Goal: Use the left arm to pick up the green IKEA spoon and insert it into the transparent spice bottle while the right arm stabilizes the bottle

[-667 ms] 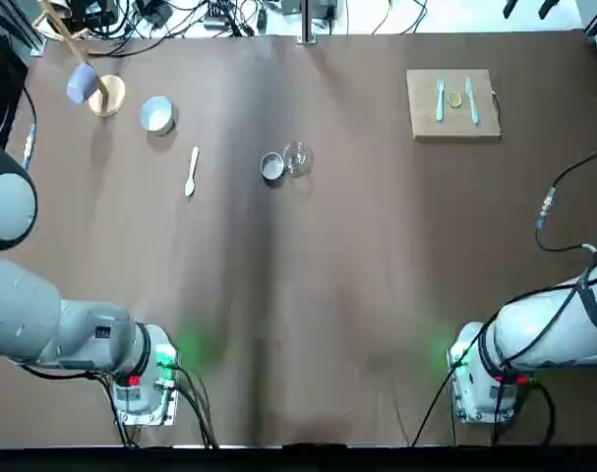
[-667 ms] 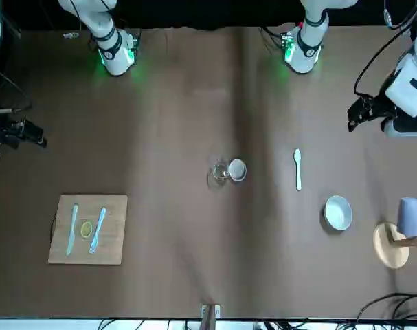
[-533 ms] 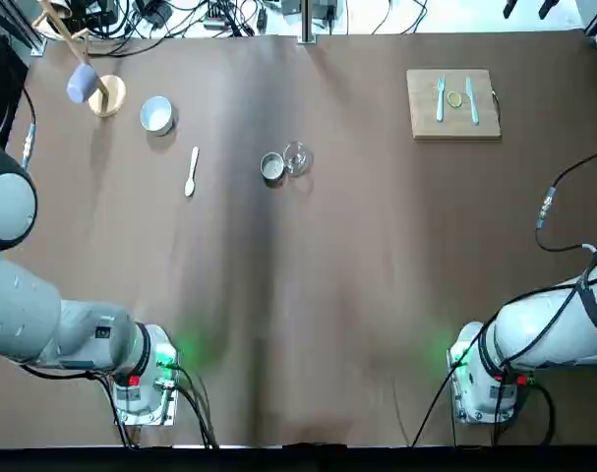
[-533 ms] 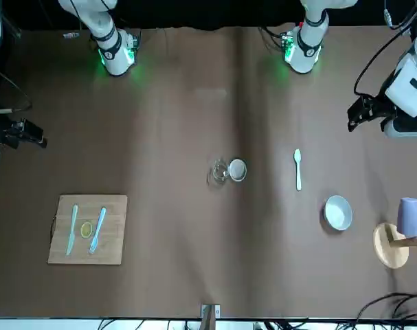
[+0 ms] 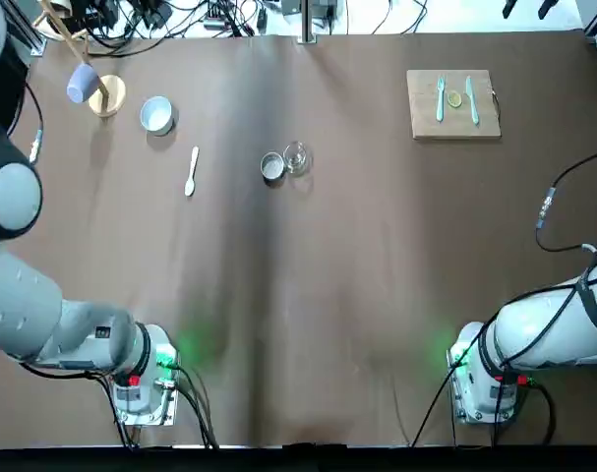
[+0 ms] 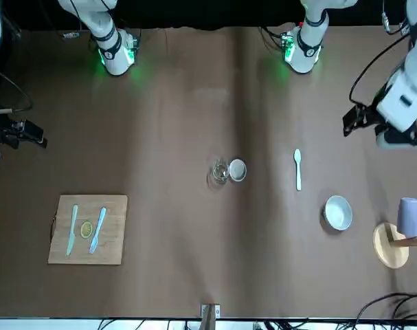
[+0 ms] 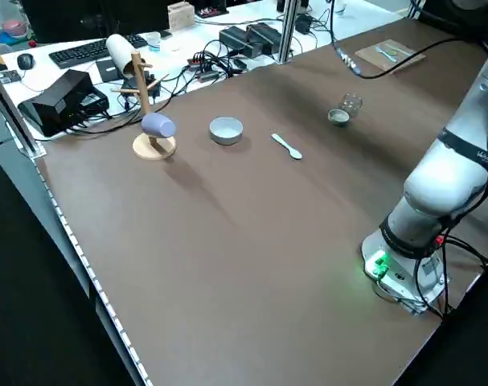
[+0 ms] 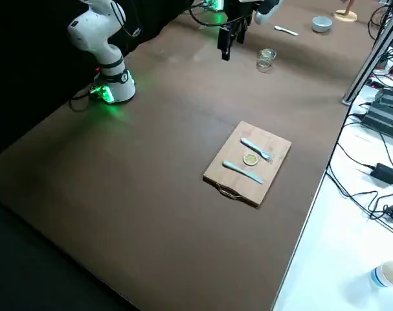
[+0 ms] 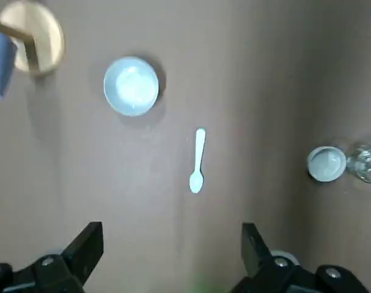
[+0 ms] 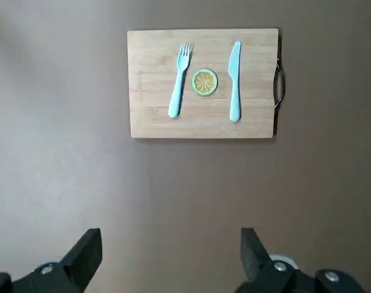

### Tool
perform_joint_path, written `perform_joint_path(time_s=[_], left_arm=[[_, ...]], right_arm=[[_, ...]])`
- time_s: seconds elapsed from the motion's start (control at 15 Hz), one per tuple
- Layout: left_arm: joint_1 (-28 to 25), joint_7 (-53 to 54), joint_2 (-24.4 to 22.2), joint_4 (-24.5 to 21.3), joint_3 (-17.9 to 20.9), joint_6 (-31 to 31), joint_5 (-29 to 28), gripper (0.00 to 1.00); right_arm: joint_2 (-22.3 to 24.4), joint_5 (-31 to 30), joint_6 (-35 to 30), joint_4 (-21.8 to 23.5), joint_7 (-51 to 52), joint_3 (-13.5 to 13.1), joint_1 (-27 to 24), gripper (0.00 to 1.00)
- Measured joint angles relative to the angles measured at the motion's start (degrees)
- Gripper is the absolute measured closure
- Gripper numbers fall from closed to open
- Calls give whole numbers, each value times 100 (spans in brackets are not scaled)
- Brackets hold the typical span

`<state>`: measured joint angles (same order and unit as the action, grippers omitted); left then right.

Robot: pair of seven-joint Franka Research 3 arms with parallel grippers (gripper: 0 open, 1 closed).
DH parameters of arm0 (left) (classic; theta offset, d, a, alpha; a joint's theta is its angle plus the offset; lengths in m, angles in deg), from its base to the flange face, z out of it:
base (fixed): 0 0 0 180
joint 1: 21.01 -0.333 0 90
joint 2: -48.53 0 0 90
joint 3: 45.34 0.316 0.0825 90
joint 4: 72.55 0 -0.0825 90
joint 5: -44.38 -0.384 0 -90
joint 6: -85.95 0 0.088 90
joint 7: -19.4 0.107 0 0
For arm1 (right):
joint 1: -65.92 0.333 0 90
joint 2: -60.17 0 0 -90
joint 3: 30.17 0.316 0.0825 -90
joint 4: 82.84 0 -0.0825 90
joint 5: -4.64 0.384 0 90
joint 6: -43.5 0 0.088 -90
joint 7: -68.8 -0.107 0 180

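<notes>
The green IKEA spoon (image 5: 191, 172) lies flat on the brown table, left of centre, with its bowl toward the robot. The transparent spice bottle (image 5: 296, 157) stands upright near the table's middle, beside a grey round lid (image 5: 271, 167). My left gripper (image 9: 171, 244) hovers high above the table, open and empty, and its wrist view looks down on the spoon (image 9: 198, 160) and the bottle (image 9: 363, 163). In the front view the left gripper (image 6: 352, 122) hangs on the robot's side of the spoon (image 6: 297, 168). My right gripper (image 10: 170, 250) is open and empty, high over the table's right side, far from the bottle.
A white bowl (image 5: 157, 114) and a wooden mug stand with a blue cup (image 5: 93, 87) sit at the far left. A wooden cutting board (image 5: 426, 123) with a light blue fork, knife and a lemon slice lies far right. Cables run along the far edge.
The left arm has shifted a little inward over the table; its gripper moved slightly in the front view. The spoon, the bottle and the right arm have not moved.
</notes>
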<state>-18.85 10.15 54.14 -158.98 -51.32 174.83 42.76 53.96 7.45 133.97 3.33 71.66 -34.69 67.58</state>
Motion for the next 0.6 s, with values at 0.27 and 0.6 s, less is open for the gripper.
perform_joint_path(time_s=[0.27,0.6], left_arm=[[-121,-111,594,-421,15,455,0,0],[-141,-111,795,-1739,8,2304,0,0]], right_arm=[[-109,0,22,43,1,23,279,0],[-647,1,104,70,-3,41,917,0]])
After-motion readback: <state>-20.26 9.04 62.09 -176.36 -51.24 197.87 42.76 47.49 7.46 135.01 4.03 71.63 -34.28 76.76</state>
